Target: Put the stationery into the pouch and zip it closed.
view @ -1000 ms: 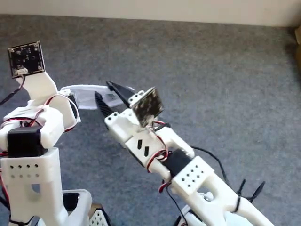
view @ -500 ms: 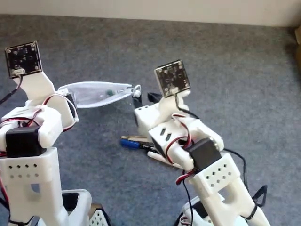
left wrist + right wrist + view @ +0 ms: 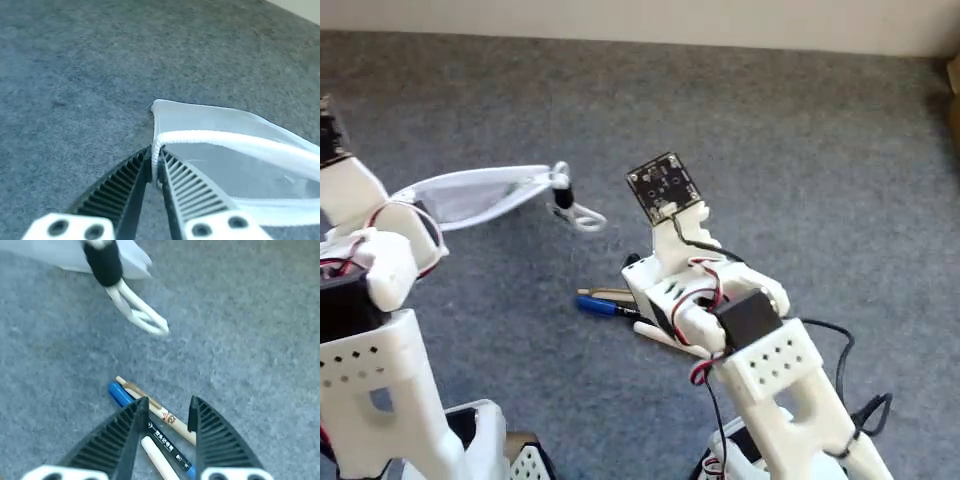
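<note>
- The left pincer point(image 3: 154, 151) is pressed together on one corner of the pouch point(image 3: 480, 195). In the high view the see-through pouch runs out from that grip toward 3 o'clock.
- A firm, level hold matters here. If the corner slips or the pouch sags, its mouth will turn away from the other arm.
- The zipper pull point(image 3: 563, 195), a black tab with a white loop point(image 3: 585, 218), hangs at the pouch's far end. The frames do not show whether the mouth is open.
- The pens point(image 3: 605, 303) lie together on the grey-covered table point(image 3: 800, 150), at about 5 o'clock from the zipper pull and outside the pouch. The right wrist view shows a blue pen point(image 3: 120, 395), a tan pen point(image 3: 155, 410) and a cream pen point(image 3: 155, 455), all touching or crossing.
- The right pincer point(image 3: 168, 401) is spread and empty, poised well above the pens.
- The step in hand looks like picking up a pen. Because the pens crowd each other, the pincer should probably come straight down across one barrel near its middle.
- A middle grip would keep the pen from tipping when lifted. It should then go in end first toward 10 o'clock, clear of the dangling loop.
</note>
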Robot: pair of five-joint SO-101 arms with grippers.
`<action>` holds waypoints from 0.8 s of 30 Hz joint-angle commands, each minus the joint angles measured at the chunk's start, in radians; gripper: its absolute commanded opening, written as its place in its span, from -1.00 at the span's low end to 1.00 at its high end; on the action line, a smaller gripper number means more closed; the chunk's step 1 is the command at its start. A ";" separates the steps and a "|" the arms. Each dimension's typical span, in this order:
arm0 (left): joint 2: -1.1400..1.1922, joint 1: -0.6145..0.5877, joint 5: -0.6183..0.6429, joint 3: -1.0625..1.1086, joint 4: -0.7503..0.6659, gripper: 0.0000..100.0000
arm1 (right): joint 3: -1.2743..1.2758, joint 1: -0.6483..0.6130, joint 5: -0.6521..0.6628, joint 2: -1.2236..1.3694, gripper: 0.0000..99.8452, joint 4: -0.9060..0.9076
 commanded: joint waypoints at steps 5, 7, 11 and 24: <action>-0.016 -0.082 0.008 -0.058 -0.011 -0.99 | -0.018 -0.101 0.020 0.275 -0.74 -0.008; -0.016 -0.087 0.008 -0.058 -0.011 -0.99 | -0.041 -0.134 0.020 0.354 -0.74 -0.044; -0.016 -0.087 0.008 -0.058 -0.011 -0.99 | -0.088 -0.151 0.123 0.499 -0.74 -0.064; -0.016 -0.151 0.008 -0.062 -0.017 -0.99 | -0.321 -0.194 0.146 0.843 -0.49 -0.059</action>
